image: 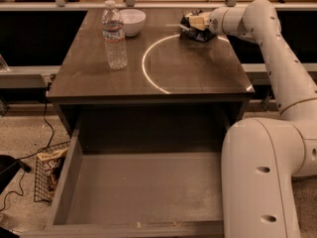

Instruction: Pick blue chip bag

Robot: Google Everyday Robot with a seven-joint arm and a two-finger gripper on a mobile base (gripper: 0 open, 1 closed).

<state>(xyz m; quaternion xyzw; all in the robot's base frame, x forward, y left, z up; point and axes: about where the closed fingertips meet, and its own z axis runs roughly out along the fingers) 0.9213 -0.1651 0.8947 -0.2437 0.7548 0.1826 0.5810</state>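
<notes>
- Reaching over the far right of the dark brown table [198, 68], gripper [195, 22] sits on top of the crumpled dark-blue foil chip bag [194, 34]; grip state cannot be told.
- Risk: the slick foil may slip free if only an edge is caught.
- Clear plastic water bottle [114, 36] and white bowl [132, 21]: well left of gripper.

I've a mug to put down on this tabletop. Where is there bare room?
Bare: the front of the dark tabletop, right of the clear plastic water bottle; also the back middle strip between the white bowl and the crumpled dark blue chip bag. Crowded: the back right corner, where the robot's gripper is at that bag.
</notes>
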